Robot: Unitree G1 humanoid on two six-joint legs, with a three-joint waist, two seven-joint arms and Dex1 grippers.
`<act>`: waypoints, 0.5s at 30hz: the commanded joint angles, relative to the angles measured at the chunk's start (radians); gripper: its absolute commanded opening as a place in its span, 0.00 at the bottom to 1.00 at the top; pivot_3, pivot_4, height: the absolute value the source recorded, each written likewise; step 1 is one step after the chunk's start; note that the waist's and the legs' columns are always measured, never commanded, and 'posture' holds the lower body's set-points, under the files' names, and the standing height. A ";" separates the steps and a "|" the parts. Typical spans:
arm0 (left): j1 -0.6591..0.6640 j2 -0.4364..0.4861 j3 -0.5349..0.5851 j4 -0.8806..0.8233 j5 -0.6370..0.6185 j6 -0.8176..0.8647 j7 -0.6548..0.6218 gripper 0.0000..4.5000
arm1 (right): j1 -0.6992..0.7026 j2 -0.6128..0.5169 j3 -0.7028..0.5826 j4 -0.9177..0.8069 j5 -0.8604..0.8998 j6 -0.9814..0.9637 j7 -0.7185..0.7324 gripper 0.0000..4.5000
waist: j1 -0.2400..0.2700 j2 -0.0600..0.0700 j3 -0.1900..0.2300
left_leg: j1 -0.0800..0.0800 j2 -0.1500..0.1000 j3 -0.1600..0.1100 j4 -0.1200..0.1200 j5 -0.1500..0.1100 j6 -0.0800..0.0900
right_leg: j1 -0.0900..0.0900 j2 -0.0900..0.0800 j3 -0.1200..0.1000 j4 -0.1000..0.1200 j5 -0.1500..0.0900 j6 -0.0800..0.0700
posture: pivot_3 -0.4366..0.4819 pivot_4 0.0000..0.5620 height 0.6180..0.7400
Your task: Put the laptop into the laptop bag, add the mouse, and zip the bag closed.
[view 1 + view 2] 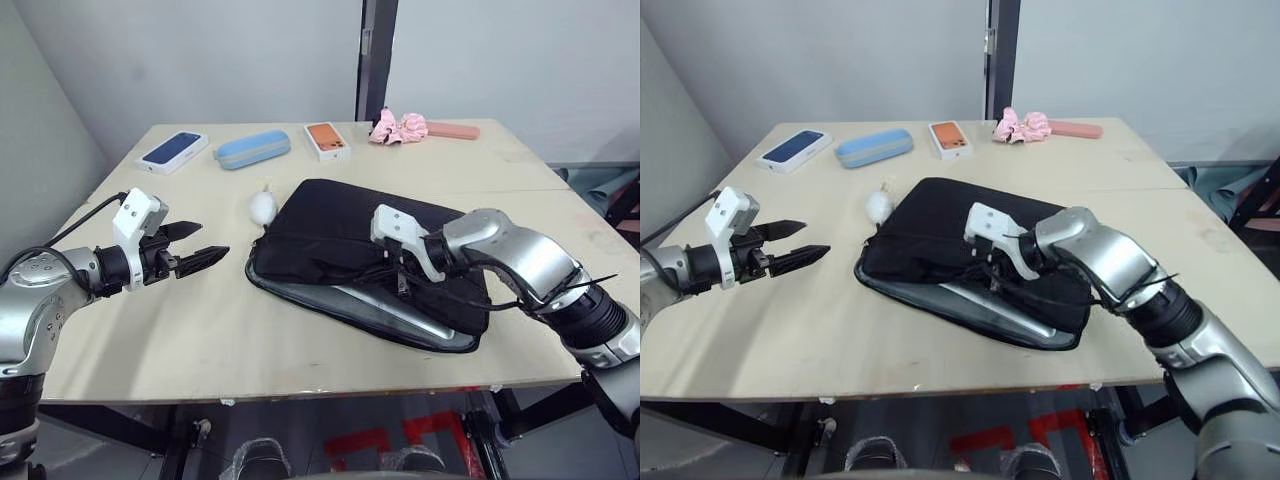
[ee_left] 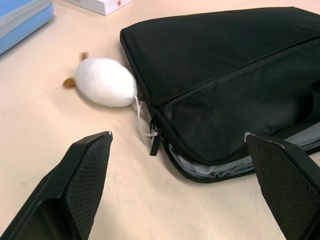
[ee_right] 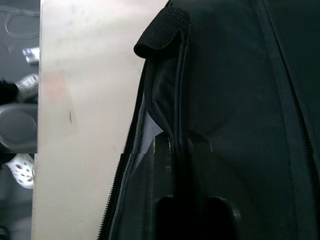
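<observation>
Your right hand (image 1: 402, 272) pins the laptop bag (image 1: 340, 225), fingers nearly closed, steadying it while your open left hand (image 1: 197, 243) faces its zipper pull (image 2: 153, 137).

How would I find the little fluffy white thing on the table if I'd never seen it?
Find the big black laptop bag in the middle of the wooden table. At the bag's far corner on the robot's left, touching its edge, sits a small puffy white lump. It is the only round, soft white thing there; the boxes and case behind it are flat and coloured.
</observation>
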 commanded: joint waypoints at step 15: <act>-0.344 -0.257 -0.227 0.508 0.111 -0.137 0.028 1.00 | 0.352 -0.205 -0.608 0.039 0.187 0.304 -0.164 1.00 | 0.027 -0.003 -0.002 | 0.001 0.000 0.000 0.003 0.001 0.003 | 0.005 0.000 0.001 -0.001 0.000 -0.002 | 0.48 0.27 1.00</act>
